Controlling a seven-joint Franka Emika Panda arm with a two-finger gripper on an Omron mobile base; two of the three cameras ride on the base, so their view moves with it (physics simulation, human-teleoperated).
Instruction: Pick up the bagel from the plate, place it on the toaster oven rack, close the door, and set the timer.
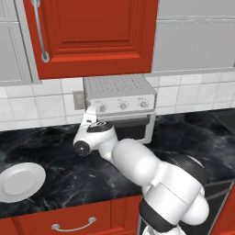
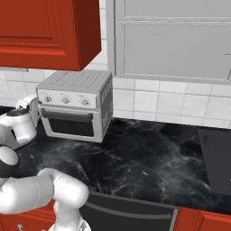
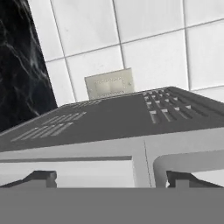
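Bagel is nowhere on the plate (image 1: 20, 182), which lies bare on the dark marble counter (image 2: 149, 158) well to the left of the toaster oven (image 1: 120, 108); it may be inside the oven already, though nothing shows that directly. The door (image 2: 72, 122) stands upright and shut against the oven's front, its dark window giving no sight of the toaster oven rack. Judging by that, the loading and closing steps look finished and the timer step is in hand. The gripper (image 1: 90, 114) sits at the oven's left front corner, just beside the row of three knobs (image 1: 122, 105). Its fingertips (image 3: 41, 177) stand apart at the bottom of the hand view, with nothing between them, against the oven's pale front edge and vented left side; a wall outlet (image 3: 109, 83) shows on the tiles beyond. The next move likely calls for lining the fingers up on the timer knob, closing on it and turning; which knob is the timer cannot be told.
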